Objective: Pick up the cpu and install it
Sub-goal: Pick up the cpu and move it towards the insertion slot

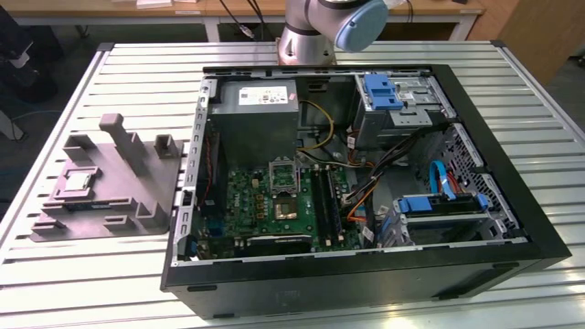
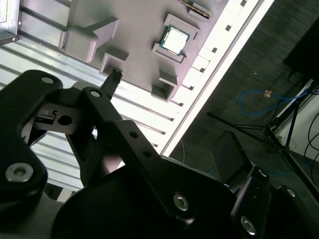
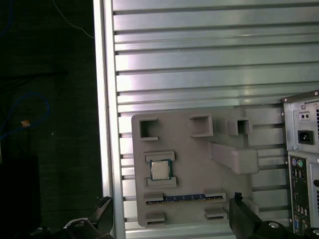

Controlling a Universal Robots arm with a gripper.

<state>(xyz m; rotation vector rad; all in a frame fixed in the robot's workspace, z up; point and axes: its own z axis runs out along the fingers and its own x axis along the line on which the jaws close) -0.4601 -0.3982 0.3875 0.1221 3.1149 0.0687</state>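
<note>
The cpu is a small silvery square lying flat in a pocket of the grey plastic fixture, on the table at the exterior view's left. Both wrist views look down on it from well above: cpu and cpu. My gripper hangs high over the fixture, open wide with nothing between its black fingers. One fingertip shows over the fixture's edge. In the open computer case the motherboard carries a silver socket frame.
A blue memory strip lies in a fixture slot beside the cpu. A tall grey post rises from the fixture. The slatted metal table ends close to the fixture. Cables and drive bays crowd the case.
</note>
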